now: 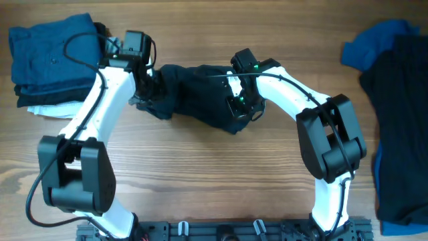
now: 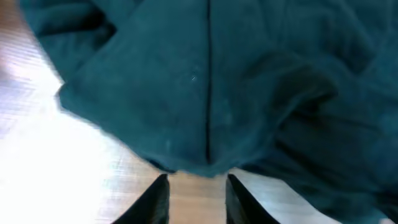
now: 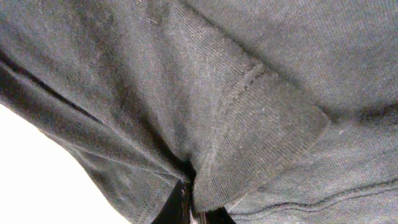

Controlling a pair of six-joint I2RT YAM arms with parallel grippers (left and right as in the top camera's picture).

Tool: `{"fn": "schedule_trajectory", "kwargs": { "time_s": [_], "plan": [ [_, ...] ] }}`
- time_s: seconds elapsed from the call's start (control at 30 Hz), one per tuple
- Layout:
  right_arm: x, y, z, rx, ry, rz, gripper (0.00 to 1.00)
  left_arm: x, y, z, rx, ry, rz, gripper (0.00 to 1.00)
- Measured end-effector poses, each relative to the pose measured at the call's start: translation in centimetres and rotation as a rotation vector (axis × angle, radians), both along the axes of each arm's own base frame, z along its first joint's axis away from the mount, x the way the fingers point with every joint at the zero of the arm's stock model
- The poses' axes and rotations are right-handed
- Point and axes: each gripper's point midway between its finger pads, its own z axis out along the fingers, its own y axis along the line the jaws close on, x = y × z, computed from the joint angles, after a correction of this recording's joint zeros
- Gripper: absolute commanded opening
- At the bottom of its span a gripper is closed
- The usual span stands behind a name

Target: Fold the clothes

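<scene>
Garment under handling is the navy shirt (image 1: 194,87), lying bunched in a rumpled band on the table (image 1: 200,181) between my two arms, not yet spread flat. Folded stack (image 1: 47,53) sits at the far left corner, blue on top with white showing beneath. Loose heap (image 1: 398,100) of blue and black cloth lies at the right edge, well apart from the work.

Right gripper (image 3: 188,202): fingers together, clamped on a thin pinch of the shirt beside a hemmed flap (image 3: 267,130). Left gripper (image 2: 198,180): fingers apart, bare wood visible between them, the shirt's folded edge well below the tips. No cloth lies inside the gap.

Risks noted:
1. Only one side is secured, so if I lift or pull with the right arm the shirt would likely drag and twist rather than open out.
2. The right pinch looks shallow and near an edge, and tension could strip it free.
3. The left fingers, if lowered and closed, may catch several layers of the bunch or nothing at all, giving a crooked fold line.
4. The left arm works near the folded stack, and a wide sweep could disturb it.

I judge the fold barely begun.
</scene>
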Motion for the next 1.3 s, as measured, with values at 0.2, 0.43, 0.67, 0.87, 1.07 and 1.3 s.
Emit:
{"fn": "schedule_trajectory", "kwargs": {
  "time_s": [0.2, 0.43, 0.67, 0.87, 1.07, 1.3],
  "plan": [
    [0.0, 0.0, 0.0, 0.000, 0.000, 0.000, 0.05, -0.9, -1.9, -1.3, 0.019, -0.001, -0.151, 0.22],
    [0.0, 0.0, 0.0, 0.000, -0.001, 0.000, 0.05, -1.8, -4.8, -1.5, 0.123, -0.018, -0.260, 0.21],
    [0.0, 0.0, 0.0, 0.000, 0.000, -0.003, 0.05, -0.3, -3.8, -2.0, 0.169, -0.088, -0.226, 0.25],
    [0.0, 0.0, 0.0, -0.001, 0.001, -0.003, 0.05, -0.9, -3.6, -3.1, 0.172, -0.078, -0.226, 0.29],
    [0.0, 0.0, 0.0, -0.001, 0.001, -0.003, 0.05, -1.4, -3.5, -4.0, 0.173, -0.069, -0.224, 0.40],
    [0.0, 0.0, 0.0, 0.000, 0.000, -0.003, 0.05, -1.6, -3.4, -5.0, 0.171, -0.077, -0.220, 0.45]
  ]
}}
